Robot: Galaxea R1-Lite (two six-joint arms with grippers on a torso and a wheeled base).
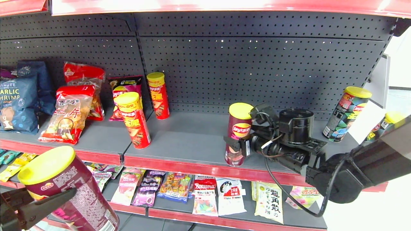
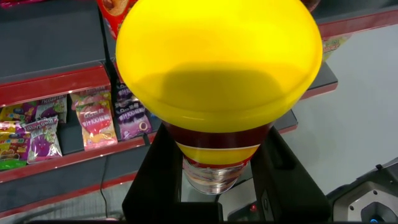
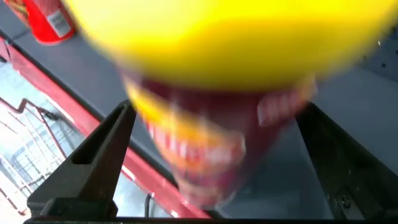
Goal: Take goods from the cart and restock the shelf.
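Head view: can [image 1: 239, 126] is between the open fingers of right gripper [image 1: 237, 148], upright and sitting flat on shelf [image 1: 192, 138], near the front edge.
Left side: second can [image 1: 64, 179] is clamped in left gripper [image 1: 48, 200], held low below the shelf, probably queued next.

right arm [image 1: 353, 170]: black, rounded joints | black cable [image 1: 271, 176] looped along wrist | left hand [image 2: 217, 177]: black, flat tapered fingers [image 2: 155, 180]

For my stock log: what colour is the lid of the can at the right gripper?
Yellow lid; clearest in the head view.
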